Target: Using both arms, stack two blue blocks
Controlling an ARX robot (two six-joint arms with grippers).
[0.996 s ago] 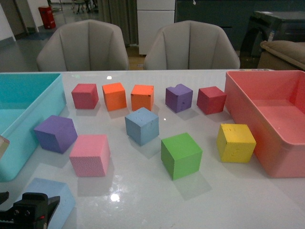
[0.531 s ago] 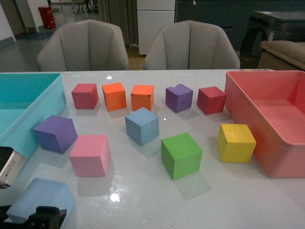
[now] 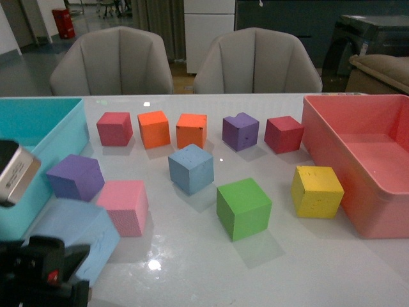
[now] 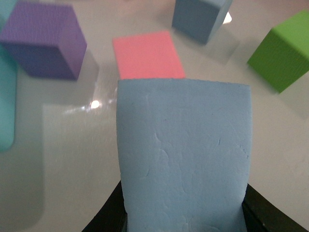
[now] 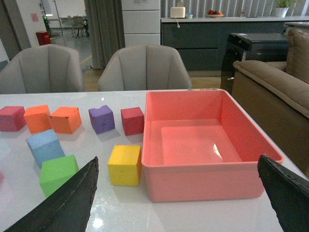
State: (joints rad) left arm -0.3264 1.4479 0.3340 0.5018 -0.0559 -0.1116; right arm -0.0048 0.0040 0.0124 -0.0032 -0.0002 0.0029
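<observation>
One held blue block (image 3: 80,235), one free blue block (image 3: 190,168)

The held blue block sits at the near left of the worktop (image 3: 300,268), gripped by the left tool (image 3: 41,274). In the left wrist view its pale, faintly creased face fills the middle, with the black fingers (image 4: 108,218) pressed against both of its sides. From the front it looks tilted, one corner turned toward the camera. It overlaps the near left corner of the pink cube (image 3: 124,206). I cannot tell whether it touches that cube or whether it is clear of the worktop. A silver-grey part of the left arm (image 3: 16,171) shows above it, in front of the turquoise bin (image 3: 67,128).

The free blue block stands alone near the middle of the worktop, well apart from the held one. The green cube (image 3: 243,208) is just in front of it and to the right, not touching. A purple cube (image 3: 75,177) lies beside the turquoise bin, behind the pink cube.

The right tool (image 5: 177,159) is open: in the right wrist view its two dark fingers (image 5: 67,200) stand wide apart with nothing between them. Ahead of it are the yellow cube (image 5: 125,165) and the pink bin (image 5: 207,186).

Behind the free blue block runs a row of five cubes: red cube (image 3: 114,128), first orange cube (image 3: 153,128), second orange cube (image 3: 191,130), notched purple cube (image 3: 240,131) and dark red cube (image 3: 283,134).
</observation>
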